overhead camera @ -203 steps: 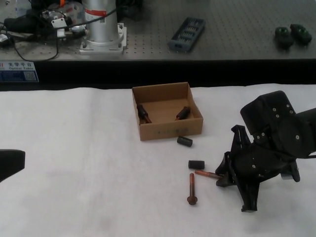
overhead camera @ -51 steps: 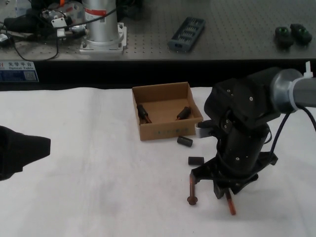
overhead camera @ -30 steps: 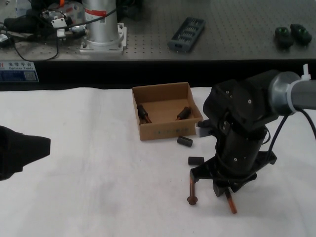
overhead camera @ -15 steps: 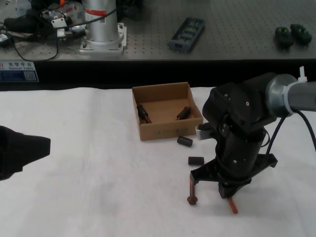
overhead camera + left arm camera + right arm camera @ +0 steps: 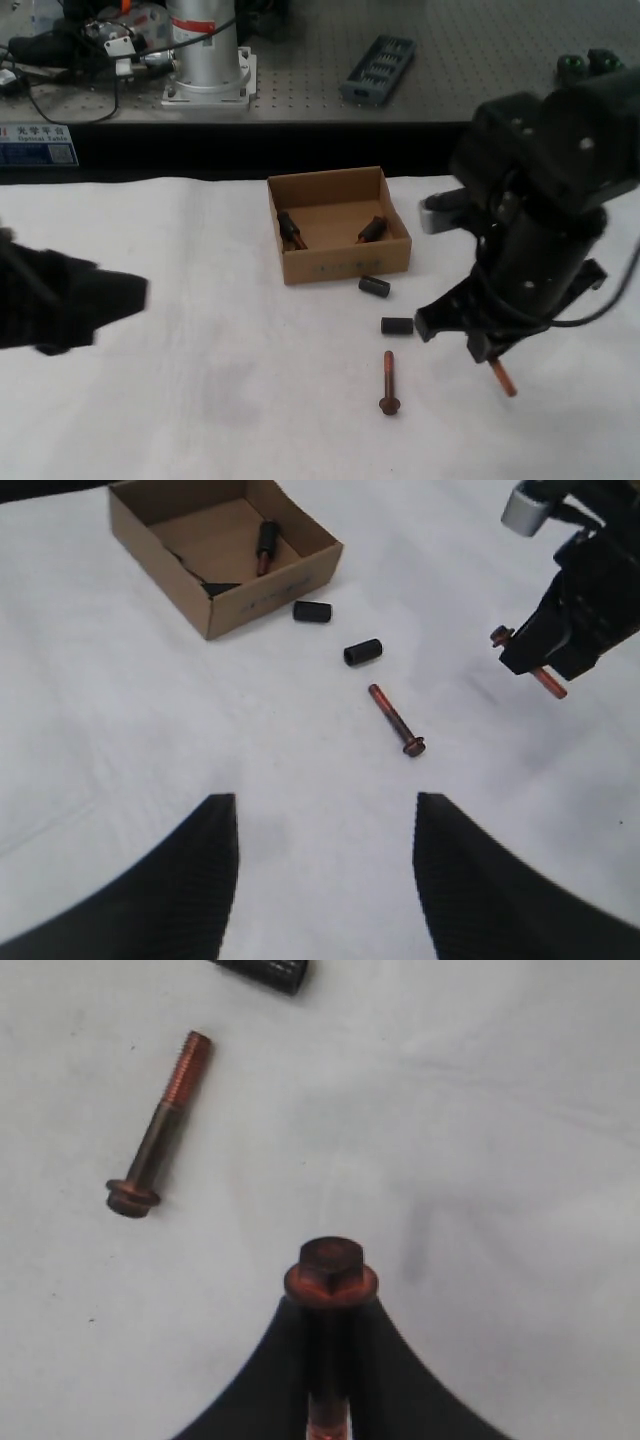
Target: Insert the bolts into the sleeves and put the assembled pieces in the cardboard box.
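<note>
White cloth point(image 5: 200, 420) covers bench; right gripper point(image 5: 490, 362) clamps a bolt point(image 5: 331, 1272), left gripper point(image 5: 325, 865) gapes. Insertion pending: align with sleeve point(image 5: 397, 326).

Blue label point(image 5: 37, 143) at far left, faint print point(image 5: 338, 267) on cardboard box point(image 5: 395, 255) front, neither legible

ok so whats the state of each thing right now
right gripper: shut on a bolt, held above the cloth
left gripper: open, empty
other bolt: lying loose on the cloth
sleeves: lying loose, empty
cardboard box: open, two assembled pieces inside
</note>
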Controlling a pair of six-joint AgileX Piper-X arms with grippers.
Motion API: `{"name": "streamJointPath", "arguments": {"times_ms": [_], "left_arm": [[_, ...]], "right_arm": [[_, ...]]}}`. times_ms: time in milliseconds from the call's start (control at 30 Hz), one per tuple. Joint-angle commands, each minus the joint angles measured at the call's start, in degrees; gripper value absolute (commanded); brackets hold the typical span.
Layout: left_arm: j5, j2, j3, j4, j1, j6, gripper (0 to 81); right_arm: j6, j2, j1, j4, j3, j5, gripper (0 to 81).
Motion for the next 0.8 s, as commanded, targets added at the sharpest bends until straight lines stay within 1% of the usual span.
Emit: {"name": "streamJointPath", "arguments": {"times_ms": [0,67,133,267,300,367,500,600,767], "left_arm": [[-0.05,6.17,-0.38,-7.16,-6.41,2.29,38.9],[-2.21,9.56,-0.49,-9.77,-9.57,5.05,38.9],[-4.52,12.77,-0.86,-11.09,-12.22,9.83,38.9],[-11.25,19.37,-1.58,-16.26,-17.71,25.99,38.9],[-12.76,20.76,-1.71,-17.97,-18.89,28.2,38.9],[-14.64,24.64,-2.68,-21.61,-20.73,29.21,38.9],[-14.75,33.18,-6.97,-23.79,-23.02,29.22,38.9],[-14.63,39.42,-12.19,-23.79,-24.21,30.11,38.9],[-14.5,49.65,-21.82,-23.34,-25.87,30.54,38.9]], "right_arm": [[-2.22,-7.87,0.06,1.04,4.33,-0.44,2.7],[-2.21,-12.0,-0.07,1.23,7.46,-0.44,2.7],[-2.36,-16.44,-0.1,1.55,10.34,-0.44,2.7],[-3.35,-25.52,-0.1,2.37,15.95,-0.44,2.7],[-3.35,-27.85,-0.1,2.62,16.81,-0.44,2.7],[-3.35,-31.84,-0.1,2.89,18.63,-0.44,2.7],[-3.35,-39.43,-0.1,3.95,20.79,-0.44,2.7],[-3.35,-43.0,-0.1,5.83,21.16,-0.44,2.7],[-3.35,-45.74,-0.1,6.84,21.16,-0.44,2.7]]}}
